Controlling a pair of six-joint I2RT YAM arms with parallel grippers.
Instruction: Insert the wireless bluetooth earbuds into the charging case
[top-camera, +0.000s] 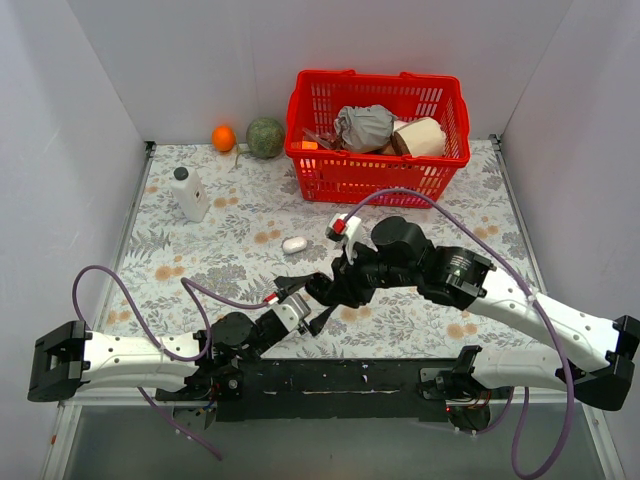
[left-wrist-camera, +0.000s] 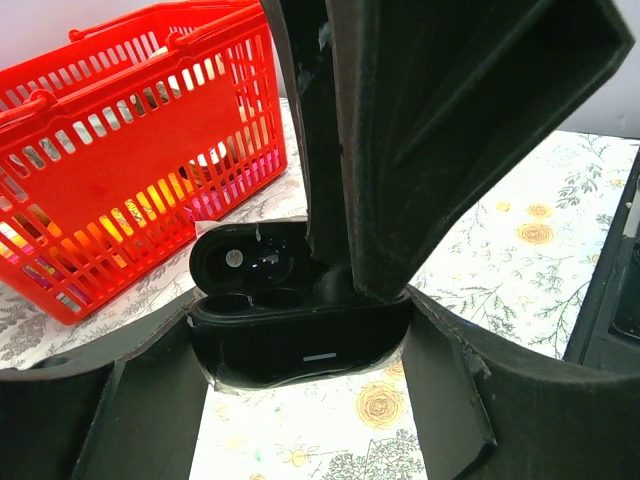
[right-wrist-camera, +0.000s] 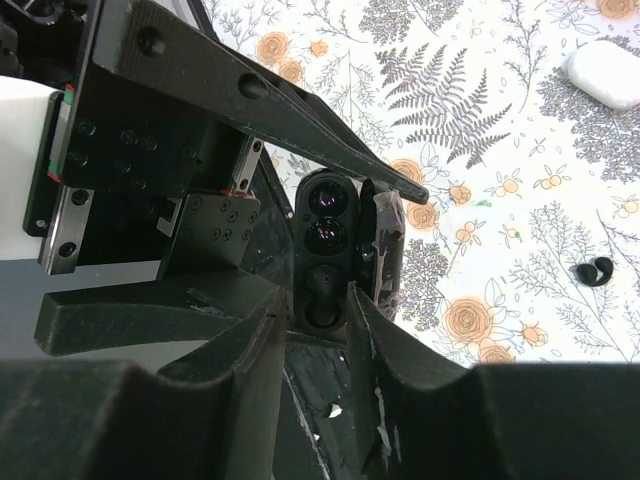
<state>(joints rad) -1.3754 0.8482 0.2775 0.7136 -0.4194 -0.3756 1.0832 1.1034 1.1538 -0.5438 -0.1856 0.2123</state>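
Observation:
My left gripper (top-camera: 305, 302) is shut on a black charging case (left-wrist-camera: 300, 345), held above the table with its lid (left-wrist-camera: 240, 258) open. Two wells at its left look empty. My right gripper (top-camera: 338, 285) reaches down onto the case's right end; its jaws stand narrowly apart (right-wrist-camera: 318, 300) around a small dark rounded earbud (left-wrist-camera: 332, 284) at the well, partly hidden by the fingers. A second tiny black earbud (right-wrist-camera: 597, 272) lies on the floral cloth. A closed white pebble-shaped case (top-camera: 294, 244) lies on the table, also in the right wrist view (right-wrist-camera: 605, 72).
A red basket (top-camera: 378, 135) with crumpled items stands at the back, close behind the held case in the left wrist view (left-wrist-camera: 130, 150). A white bottle with a black cap (top-camera: 189, 194) stands at the left. An orange (top-camera: 223, 137) and a green ball (top-camera: 265, 137) sit at the back.

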